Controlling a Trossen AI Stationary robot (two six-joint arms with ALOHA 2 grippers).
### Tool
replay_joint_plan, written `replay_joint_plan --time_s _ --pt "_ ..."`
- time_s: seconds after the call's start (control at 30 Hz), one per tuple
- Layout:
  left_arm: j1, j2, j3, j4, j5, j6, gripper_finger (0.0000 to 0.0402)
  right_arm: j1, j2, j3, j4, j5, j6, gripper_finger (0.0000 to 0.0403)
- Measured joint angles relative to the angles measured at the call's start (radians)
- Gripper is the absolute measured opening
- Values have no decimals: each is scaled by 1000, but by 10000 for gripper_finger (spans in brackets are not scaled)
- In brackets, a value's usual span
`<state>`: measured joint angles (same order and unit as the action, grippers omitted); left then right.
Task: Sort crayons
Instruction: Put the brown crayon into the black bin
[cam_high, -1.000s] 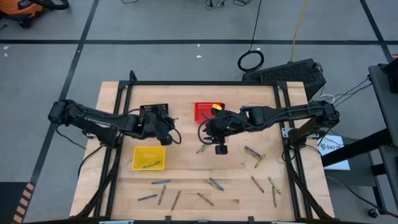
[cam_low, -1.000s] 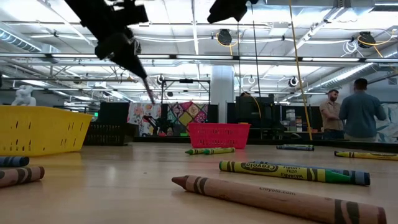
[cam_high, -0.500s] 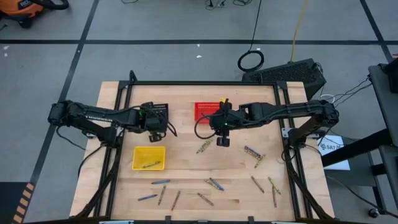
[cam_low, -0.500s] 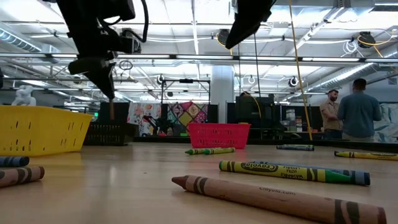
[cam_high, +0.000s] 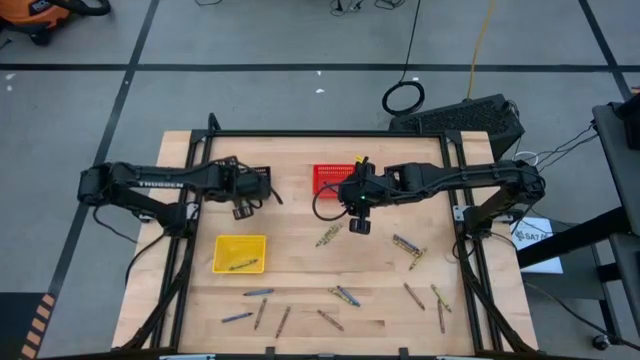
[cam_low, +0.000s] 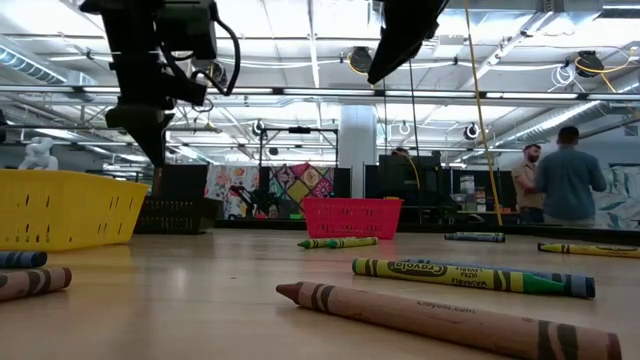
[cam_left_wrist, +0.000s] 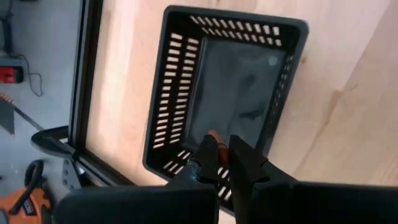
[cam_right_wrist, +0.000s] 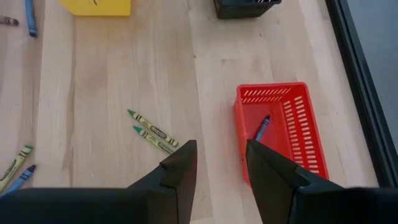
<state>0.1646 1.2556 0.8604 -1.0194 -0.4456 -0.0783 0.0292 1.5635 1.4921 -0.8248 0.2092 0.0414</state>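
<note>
— Crayons (cam_high: 345, 295) first: where do they lie?

— Mostly loose along the lower half of the high frame, scattered on the desk (cam_high: 300, 265). A yellow-green pair (cam_right_wrist: 152, 132) sits just left of centre in my right wrist frame. One blue crayon (cam_right_wrist: 262, 127) rests inside the red basket (cam_right_wrist: 301, 124), and one crayon (cam_high: 244, 265) lies in the yellow basket (cam_high: 222, 245).

— And your left gripper?

— My left gripper (cam_left_wrist: 224, 155) hangs over the black basket (cam_left_wrist: 180, 93), at the upper left of the desk in the high frame. Its jaws are pinched together on a brown crayon (cam_left_wrist: 216, 138), whose tip pokes out between them above the basket's near edge.

— The right one?

— My right gripper (cam_right_wrist: 219, 165) hovers near the middle of the high frame, just below the red basket. Its jaws stand apart with nothing between them; bare wood shows in the gap.

— Anyone around?

— Two people (cam_low: 555, 185) stand at the right edge of the low frame, well behind the desk.
</note>
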Motion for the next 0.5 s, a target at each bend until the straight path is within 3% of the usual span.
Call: replay_joint_plan --time_s 0.23,0.5 --pt "51 0 0 -13 24 40 12 0 0 0 -24 1 1 125" --pt "59 0 0 -12 24 40 60 0 0 0 -30 2 4 125"
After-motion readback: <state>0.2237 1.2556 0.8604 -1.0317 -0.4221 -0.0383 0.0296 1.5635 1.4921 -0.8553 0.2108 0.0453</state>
